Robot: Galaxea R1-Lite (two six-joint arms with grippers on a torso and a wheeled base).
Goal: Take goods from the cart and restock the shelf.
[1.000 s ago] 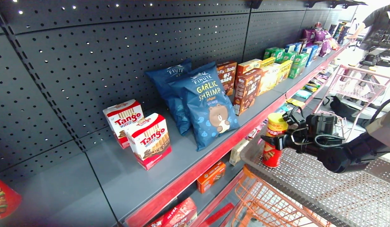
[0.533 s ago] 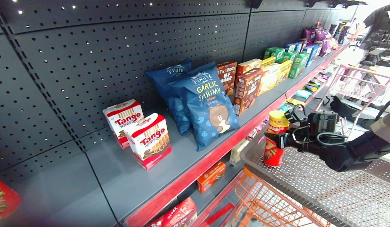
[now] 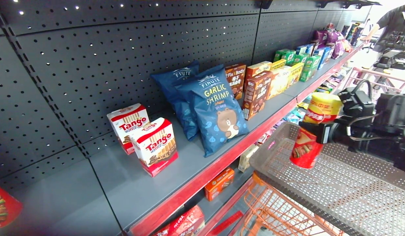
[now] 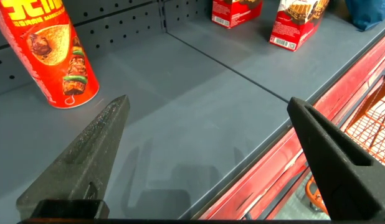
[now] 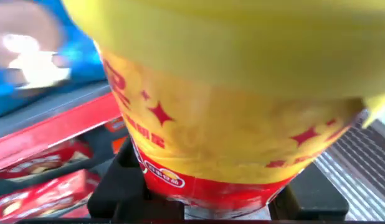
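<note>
My right gripper is shut on a red snack can with a yellow lid. It holds the can tilted, just above the cart's grey perforated tray, in front of the shelf's red edge. Up close, the can sits between dark fingers. My left gripper hangs open and empty over a bare stretch of the grey shelf. Near it a second red can stands on that shelf, and it shows again as a red can at the far left.
On the shelf stand two red-and-white wafer boxes, two blue chip bags, then brown, yellow and green boxes further right. An orange wire cart basket sits below the tray. A pink cart stands behind.
My right gripper has lifted the can off the grey tray, carrying it up and to the right, and the can now leans.
</note>
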